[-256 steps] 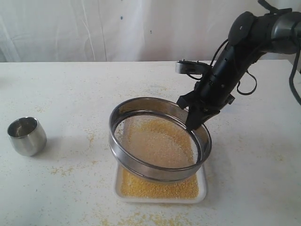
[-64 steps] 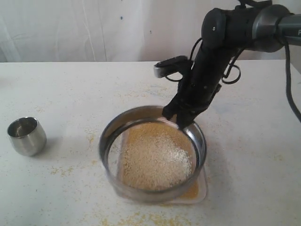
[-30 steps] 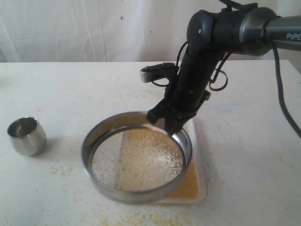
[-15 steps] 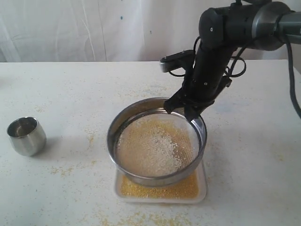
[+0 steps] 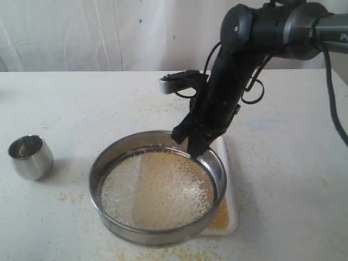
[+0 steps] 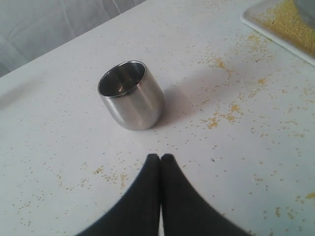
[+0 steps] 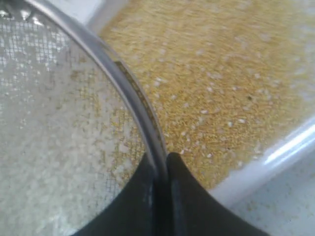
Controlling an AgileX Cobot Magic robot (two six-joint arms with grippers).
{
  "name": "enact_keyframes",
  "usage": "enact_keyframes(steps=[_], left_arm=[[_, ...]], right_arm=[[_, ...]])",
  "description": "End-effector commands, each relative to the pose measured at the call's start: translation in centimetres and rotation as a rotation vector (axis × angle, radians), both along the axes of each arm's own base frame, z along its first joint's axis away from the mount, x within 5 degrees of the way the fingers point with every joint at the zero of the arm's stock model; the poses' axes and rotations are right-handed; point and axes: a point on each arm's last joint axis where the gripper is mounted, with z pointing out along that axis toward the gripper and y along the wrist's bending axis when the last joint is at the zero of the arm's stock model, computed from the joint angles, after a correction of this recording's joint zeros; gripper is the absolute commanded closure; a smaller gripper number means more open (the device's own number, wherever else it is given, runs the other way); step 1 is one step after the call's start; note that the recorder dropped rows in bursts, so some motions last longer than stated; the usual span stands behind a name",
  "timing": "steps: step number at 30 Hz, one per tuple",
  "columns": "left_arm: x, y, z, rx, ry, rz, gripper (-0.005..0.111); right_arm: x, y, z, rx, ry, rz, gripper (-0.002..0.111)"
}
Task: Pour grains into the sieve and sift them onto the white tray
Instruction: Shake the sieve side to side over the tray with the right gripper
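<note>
The steel sieve (image 5: pixel 100 163) hangs over the white tray (image 5: pixel 232 215), shifted left so that only the tray's right side shows. My right gripper (image 5: pixel 194 151) is shut on the sieve's far rim (image 7: pixel 133 91), one finger inside and one outside. Pale grains (image 5: pixel 157 187) lie spread on the mesh. Yellow grains (image 7: pixel 221 88) cover the tray (image 7: pixel 275 157) beneath. My left gripper (image 6: pixel 160 157) is shut and empty, low over the table near the steel cup (image 6: pixel 130 96); the exterior view does not show it.
The small steel cup (image 5: pixel 31 156) stands upright at the table's left side. Spilled grains (image 5: pixel 70 197) speckle the table round the tray and cup. A white curtain closes off the back.
Half a second ago the sieve sat further right over the tray; my right gripper has swung it left and nearer the front. The left gripper and cup have not moved.
</note>
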Motion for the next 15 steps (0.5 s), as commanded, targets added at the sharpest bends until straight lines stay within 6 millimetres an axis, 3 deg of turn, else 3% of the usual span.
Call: enact_keyframes(steps=[1, 6, 8, 12, 14, 15], left_arm=[[0.0, 0.0, -0.1, -0.007, 0.000, -0.005, 0.106], [0.0, 0.0, -0.1, -0.007, 0.000, -0.005, 0.106], [0.0, 0.0, -0.1, -0.007, 0.000, -0.005, 0.106], [0.0, 0.0, -0.1, -0.007, 0.000, -0.005, 0.106], [0.0, 0.0, -0.1, -0.007, 0.000, -0.005, 0.106], [0.0, 0.0, -0.1, -0.007, 0.000, -0.005, 0.106]], right_arm=[[2.2, -2.5, 0.6, -0.187, -0.190, -0.371, 0.108], [-0.2, 0.9, 1.5, 0.171, -0.013, 0.025, 0.108], [0.4, 0.7, 1.4, 0.136, -0.065, -0.011, 0.108], [2.0, -1.5, 0.8, -0.086, -0.169, -0.356, 0.108], [1.4, -0.6, 0.9, -0.010, -0.100, -0.298, 0.108], [0.4, 0.6, 1.2, 0.105, -0.027, -0.154, 0.108]])
